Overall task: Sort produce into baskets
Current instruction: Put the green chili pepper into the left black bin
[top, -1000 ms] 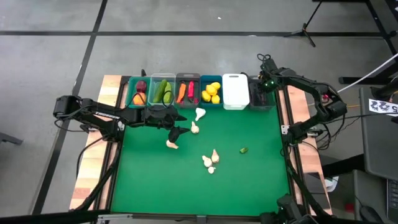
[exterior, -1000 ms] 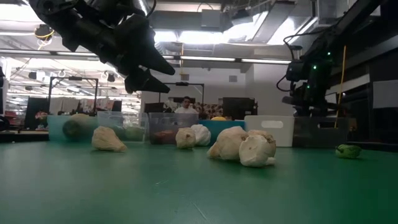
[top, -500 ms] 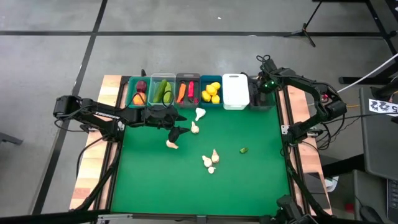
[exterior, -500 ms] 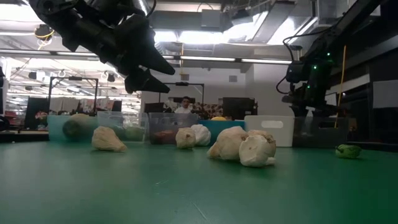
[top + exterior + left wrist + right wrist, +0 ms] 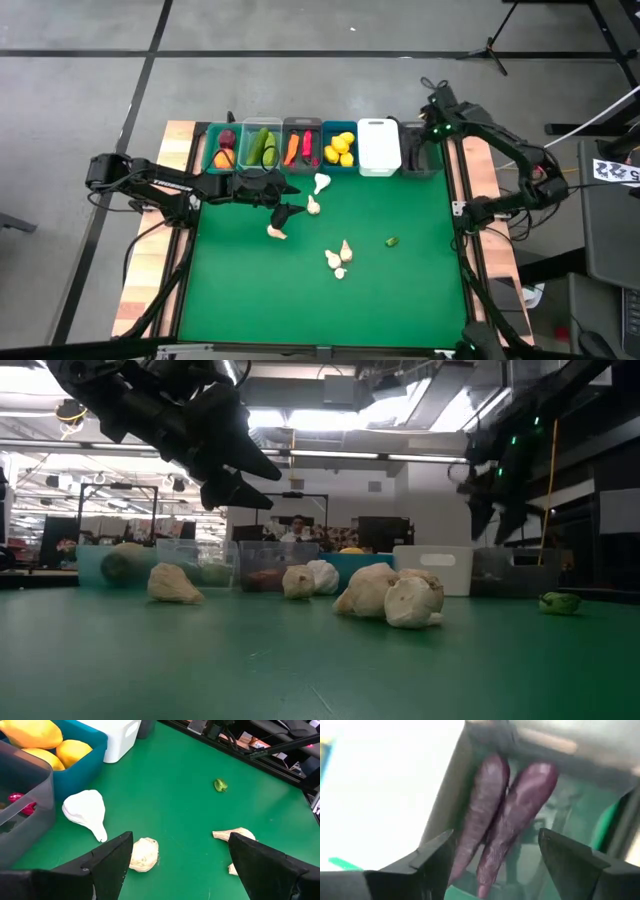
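Six baskets line the table's far edge, from teal (image 5: pixel 223 148) to dark green (image 5: pixel 420 158). Two purple eggplants (image 5: pixel 505 815) lie side by side in the dark green basket. My right gripper (image 5: pixel 432 125) hangs open above them, its fingers clear of both. Several whitish garlic pieces (image 5: pixel 313 205) rest on the green mat, along with one small green piece (image 5: pixel 392 241). My left gripper (image 5: pixel 290 205) hovers open over the mat, above a garlic piece (image 5: pixel 143 854), touching nothing. Lemons (image 5: pixel 45 740) fill the blue basket.
The white basket (image 5: pixel 379 148) stands next to the dark green one. The teal, clear and grey baskets hold red, green and orange produce. Bare mat (image 5: pixel 420 290) stretches across the near right part of the table. A person shows in the room behind (image 5: pixel 298 528).
My right gripper has risen from down in the dark green basket to just above it. My left arm has kept still.
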Available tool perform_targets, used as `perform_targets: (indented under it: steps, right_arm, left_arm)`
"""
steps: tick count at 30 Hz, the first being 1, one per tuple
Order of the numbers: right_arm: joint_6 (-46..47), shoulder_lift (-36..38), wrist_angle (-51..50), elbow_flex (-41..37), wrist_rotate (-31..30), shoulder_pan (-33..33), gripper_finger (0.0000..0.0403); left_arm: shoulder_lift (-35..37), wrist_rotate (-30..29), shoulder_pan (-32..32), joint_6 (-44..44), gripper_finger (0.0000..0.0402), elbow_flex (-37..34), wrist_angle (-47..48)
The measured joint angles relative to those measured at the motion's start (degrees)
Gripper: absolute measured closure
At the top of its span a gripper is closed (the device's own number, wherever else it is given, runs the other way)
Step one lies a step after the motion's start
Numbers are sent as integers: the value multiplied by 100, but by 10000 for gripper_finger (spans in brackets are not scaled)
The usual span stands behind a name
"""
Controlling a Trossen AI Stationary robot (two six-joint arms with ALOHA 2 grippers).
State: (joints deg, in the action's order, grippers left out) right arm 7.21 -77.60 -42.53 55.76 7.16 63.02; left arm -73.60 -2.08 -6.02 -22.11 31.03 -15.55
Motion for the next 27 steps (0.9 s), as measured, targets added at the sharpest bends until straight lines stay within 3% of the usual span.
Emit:
perform_targets:
  steps: [3, 9, 12, 20, 22, 27]
  right_arm:
    - [-400, 433, -302, 338, 325, -50, 123]
    - [-1796, 1508, -811, 466, 2722, -722, 123]
    - [-2089, 1951, -1028, 458, 3206, -1301, 123]
    - [-1308, 2862, -1004, 451, 2641, -3134, 123]
    - [-976, 3074, -1005, 451, 2265, -3538, 123]
    - [-204, 3451, -1044, 433, 827, -4453, 123]
  left_arm:
    - [0, 1, 1, 88, 80, 0, 0]
    - [0, 0, 4, 146, 80, 2, -2]
    - [0, 0, 4, 166, 80, 2, -4]
    - [-2, -39, 149, 97, 80, 2, -394]
    - [-2, -77, 296, 187, 80, 12, -726]
    - [-249, -916, 613, 490, 80, 583, -727]
